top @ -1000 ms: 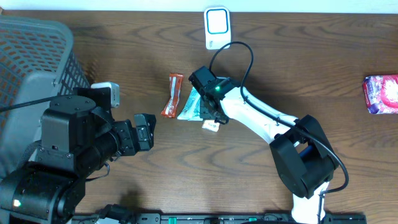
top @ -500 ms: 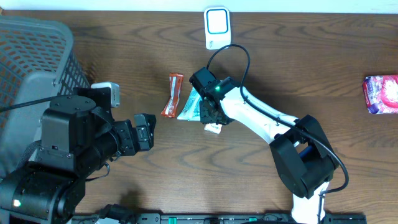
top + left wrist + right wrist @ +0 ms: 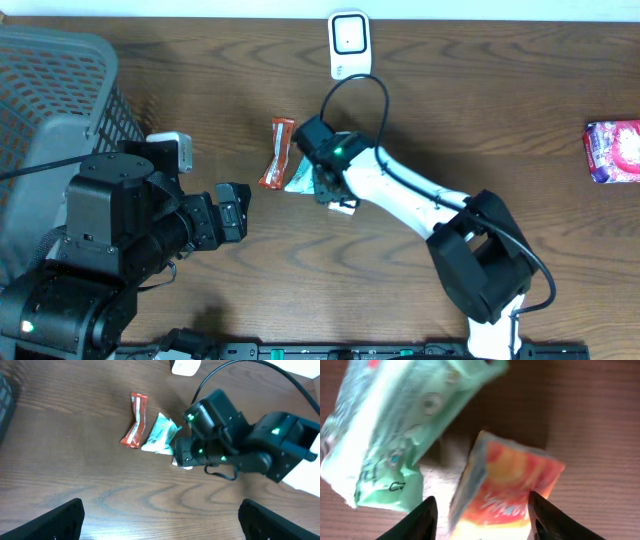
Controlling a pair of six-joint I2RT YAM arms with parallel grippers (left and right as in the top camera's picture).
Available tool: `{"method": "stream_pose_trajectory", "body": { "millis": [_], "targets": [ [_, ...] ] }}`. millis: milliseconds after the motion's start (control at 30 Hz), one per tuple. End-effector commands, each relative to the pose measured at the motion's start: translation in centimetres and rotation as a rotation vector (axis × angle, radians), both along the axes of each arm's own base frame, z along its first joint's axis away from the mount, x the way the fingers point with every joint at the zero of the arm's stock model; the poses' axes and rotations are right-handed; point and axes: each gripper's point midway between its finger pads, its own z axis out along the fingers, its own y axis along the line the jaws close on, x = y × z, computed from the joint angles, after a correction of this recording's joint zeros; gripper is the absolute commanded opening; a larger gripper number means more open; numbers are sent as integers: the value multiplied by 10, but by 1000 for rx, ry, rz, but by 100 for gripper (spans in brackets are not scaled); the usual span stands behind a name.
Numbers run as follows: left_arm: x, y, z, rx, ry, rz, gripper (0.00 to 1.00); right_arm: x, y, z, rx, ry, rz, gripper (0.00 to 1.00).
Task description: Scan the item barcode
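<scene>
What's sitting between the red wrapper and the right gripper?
The green packet, lying beside the red wrapper with the right gripper on its other side. The left wrist view shows it best.

— What's carrying everything?
— A dark wood-grain table point(image 3: 520, 110). A grey mesh basket point(image 3: 60, 80) covers its left end, and a white scanner point(image 3: 349, 45) sits at the far edge.
— And mid-table?
— A red wrapper point(image 3: 277, 153) lies just beside a mint-green packet point(image 3: 160, 434), with a small orange-and-white pack point(image 3: 510, 485) next to that. A pink packet point(image 3: 612, 152) lies well apart, far right.
</scene>
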Motion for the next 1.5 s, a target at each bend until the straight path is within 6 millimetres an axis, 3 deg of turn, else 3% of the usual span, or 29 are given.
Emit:
{"method": "stream_pose_trajectory", "body": {
  "millis": [0, 200, 333, 567, 733, 833, 1000, 1100, 1200, 1333, 1467],
  "targets": [
    [0, 1, 2, 6, -8, 3, 98, 1, -2, -6, -60, -48, -56, 48],
    [0, 1, 2, 6, -8, 3, 98, -1, -12, -10, -148, -118, -77, 42],
    [0, 1, 2, 6, -8, 3, 98, -10, -22, -23, -161, -101, -117, 37],
    [0, 1, 2, 6, -8, 3, 98, -25, -37, -43, -193, -71, -120, 36],
    [0, 1, 2, 6, -8, 3, 98, -22, -41, -30, -201, -46, -136, 11],
    [0, 1, 2, 6, -8, 3, 98, -12, -44, -13, -174, -29, -147, 5],
    [0, 1, 2, 6, -8, 3, 98, 8, -39, 13, 31, 79, -52, 1],
    [0, 1, 2, 6, -8, 3, 98, 15, -26, 24, 287, 172, 90, 1],
    [0, 1, 2, 6, -8, 3, 98, 19, -27, 39, 519, 225, 191, 1],
    [0, 1, 2, 6, -8, 3, 98, 26, -50, 53, 708, 237, 216, 1],
    [0, 1, 2, 6, -8, 3, 98, 26, -90, 37, 729, 254, 123, 1]
  ]
}}
